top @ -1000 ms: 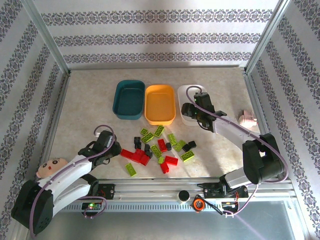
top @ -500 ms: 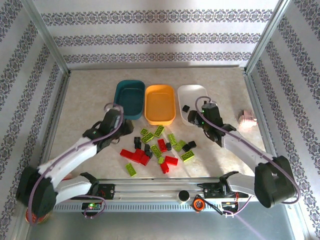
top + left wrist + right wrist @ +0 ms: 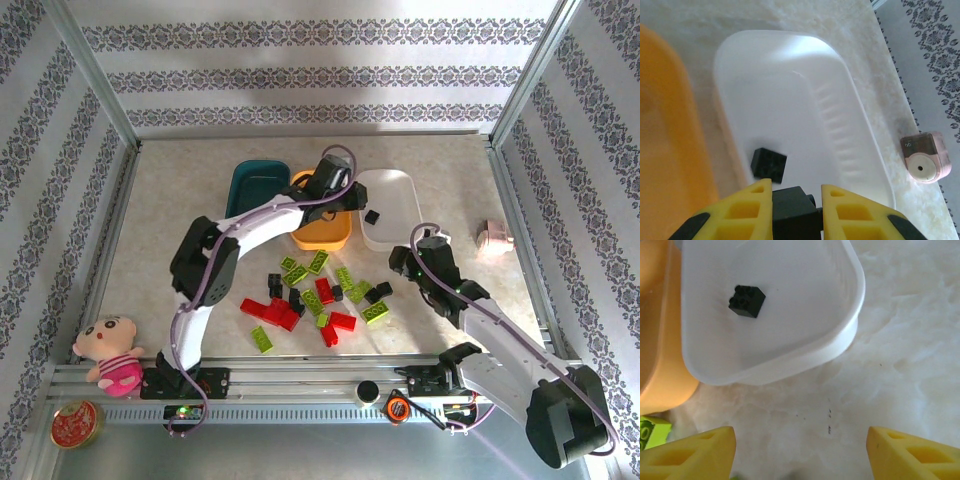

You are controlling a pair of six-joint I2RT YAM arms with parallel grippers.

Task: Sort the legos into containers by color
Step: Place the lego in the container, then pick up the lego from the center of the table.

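Left gripper (image 3: 797,189): bottom edge of the left wrist frame, jaws clamped tight on a black lego (image 3: 791,209), above the white tray (image 3: 845,145).
Right gripper (image 3: 801,432): jaws standing well apart with nothing between them, over bare table (image 3: 890,340) just below the white tray's rounded corner.
Black brick (image 3: 746,301): lying loose inside the white tray, upper left of the right wrist frame.
Orange tray (image 3: 320,236): centre of the overhead frame, partly under the left arm (image 3: 260,215); its contents are hard to judge there.
Teal tray (image 3: 250,195): just left of the orange one.
Loose legos (image 3: 315,300): red, lime and black, scattered lower centre, below the trays.
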